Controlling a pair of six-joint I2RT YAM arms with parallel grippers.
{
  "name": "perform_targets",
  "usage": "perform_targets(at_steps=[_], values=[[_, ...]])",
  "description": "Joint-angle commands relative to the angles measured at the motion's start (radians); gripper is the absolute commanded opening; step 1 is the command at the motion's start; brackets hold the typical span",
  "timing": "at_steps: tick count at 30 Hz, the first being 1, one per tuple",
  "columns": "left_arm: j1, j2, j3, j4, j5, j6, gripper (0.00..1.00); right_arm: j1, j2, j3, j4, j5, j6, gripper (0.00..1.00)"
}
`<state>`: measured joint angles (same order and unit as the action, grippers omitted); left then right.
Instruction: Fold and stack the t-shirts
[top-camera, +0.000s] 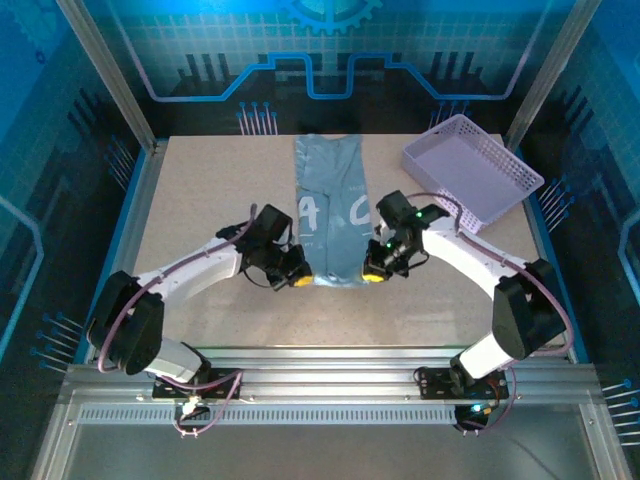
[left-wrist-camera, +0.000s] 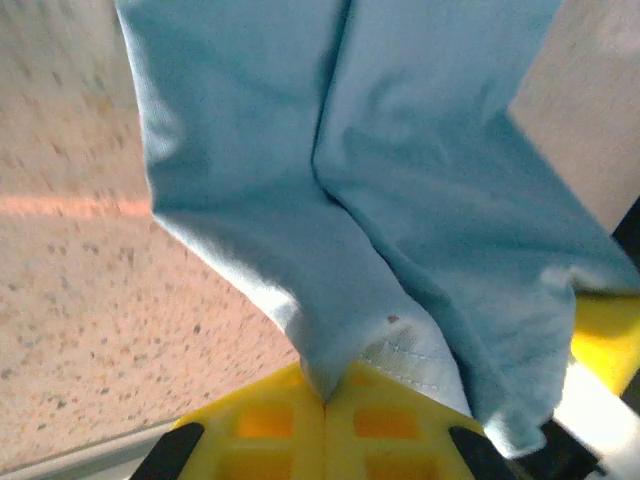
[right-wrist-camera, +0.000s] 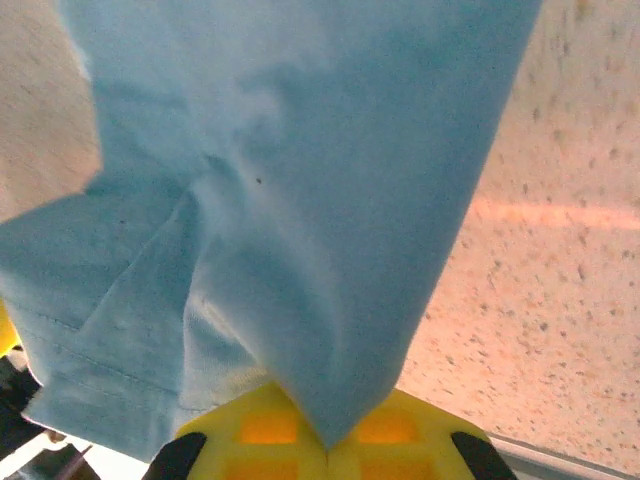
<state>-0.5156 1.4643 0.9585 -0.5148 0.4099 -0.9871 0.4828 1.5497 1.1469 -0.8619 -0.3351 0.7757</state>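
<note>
1. Judging the t-shirt as light, thin and limp; bound to sag and drape from any pinch; not fragile, not notably slippery; no stiffness to hold a crease unaided.
2. Lying as a narrow lengthwise strip at centre of the top view, far part on the table, near end held up off it; running from upper centre down to just below mid-frame; white lettering partly visible mid-strip.
3. Best taken at the two near corners of the lower end, one per side, for an even hang; stitched edge there, thicker, likely a better bite.
4. Left gripper at the strip's lower-left corner; clamped onto the cloth; seen in the left wrist view as yellow pads pressed together at bottom centre, stitched edge nipped in the seam, fabric fanning up across the frame.
5. Right gripper at the lower-right corner; likewise closed on the cloth; in the right wrist view, fabric gathered to a point at bottom centre, spreading up and to the left.
6. Both pinches shallow, at the fingertips; possible slip under a sharp pull, by judgement only.
7. Lavender basket at upper right; well apart from the strip.
</note>
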Motion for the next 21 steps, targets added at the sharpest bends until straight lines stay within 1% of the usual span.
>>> perform_targets(at_steps=[1,3,6,11,13,16,17,18,20,21], values=[[0.063,0.021,0.068,0.045,-0.036,-0.070,0.00,-0.035,0.075,0.128,-0.050,0.043,0.005,0.00],[0.096,0.056,0.114,0.065,-0.049,-0.088,0.00,-0.058,0.136,0.218,-0.067,0.061,0.004,0.00],[0.152,0.151,0.201,0.104,-0.028,-0.102,0.00,-0.094,0.246,0.365,-0.081,0.085,-0.002,0.00],[0.230,0.363,0.395,0.147,0.016,-0.077,0.00,-0.152,0.471,0.602,-0.093,0.091,0.019,0.00],[0.247,0.451,0.485,0.134,0.035,-0.067,0.00,-0.164,0.548,0.689,-0.085,0.095,0.025,0.00],[0.262,0.568,0.614,0.115,0.055,-0.058,0.00,-0.177,0.673,0.844,-0.122,0.109,0.029,0.00],[0.267,0.609,0.657,0.109,0.065,-0.054,0.01,-0.182,0.717,0.893,-0.136,0.107,0.029,0.00],[0.271,0.645,0.695,0.100,0.075,-0.049,0.07,-0.186,0.748,0.933,-0.149,0.109,0.027,0.01],[0.279,0.709,0.765,0.061,0.081,-0.033,0.25,-0.192,0.804,0.995,-0.144,0.114,0.009,0.24],[0.282,0.726,0.798,0.034,0.076,-0.022,0.34,-0.196,0.819,1.016,-0.126,0.101,-0.007,0.41]])
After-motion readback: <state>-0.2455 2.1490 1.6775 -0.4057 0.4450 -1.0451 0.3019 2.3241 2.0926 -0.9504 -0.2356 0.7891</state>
